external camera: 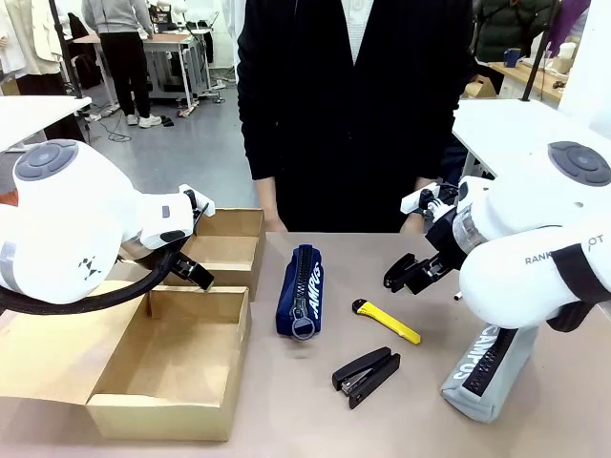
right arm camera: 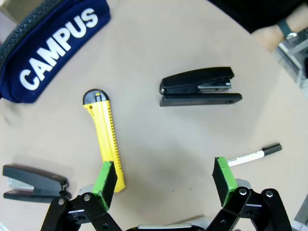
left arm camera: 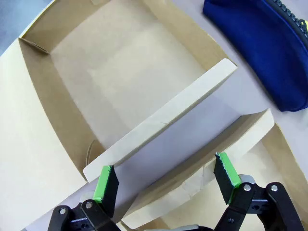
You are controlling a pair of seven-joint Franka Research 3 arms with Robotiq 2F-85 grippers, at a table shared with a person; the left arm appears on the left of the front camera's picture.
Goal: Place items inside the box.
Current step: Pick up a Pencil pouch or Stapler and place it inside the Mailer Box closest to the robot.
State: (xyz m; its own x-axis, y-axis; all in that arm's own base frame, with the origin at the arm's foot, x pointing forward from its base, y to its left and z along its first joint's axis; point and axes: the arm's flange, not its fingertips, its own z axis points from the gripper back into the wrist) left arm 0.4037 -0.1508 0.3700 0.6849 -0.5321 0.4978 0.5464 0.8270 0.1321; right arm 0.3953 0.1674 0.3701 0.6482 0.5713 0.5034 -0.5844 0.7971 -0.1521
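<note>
Standing here, I can see every item out on the table [external camera: 286, 401] and none of them in the cardboard box [external camera: 167, 405] on the robot's left. The left gripper [left arm camera: 166, 180] hangs over that box with its jaws wide and nothing held. It is directly above the side walls where that box meets a second open one. The right gripper [right arm camera: 165, 180] is just as wide and empty, poised over bare tabletop between the yellow utility knife [right arm camera: 105, 139] and the marker pen [right arm camera: 255, 154]. In its wrist camera, one green pad overlaps the knife's tail end. A black stapler [right arm camera: 199, 86] lies just beyond, a second stapler [right arm camera: 33, 182] is off to the side, and the navy CAMPUS pouch [right arm camera: 53, 48] lies nearest the box. The grey pouch [external camera: 487, 367] is tucked under the right arm (easy to forget there). What worries me is this: if those jaws drop and close as they stand, a pad could land on the knife or catch only its end, and the knife would swivel or skid away. A sweep of the right arm could shove the grey pouch toward the table edge. The side walls might block or deflect whatever gets lowered into the box. The person's wrist [right arm camera: 272, 33] is also close to the working area.
</note>
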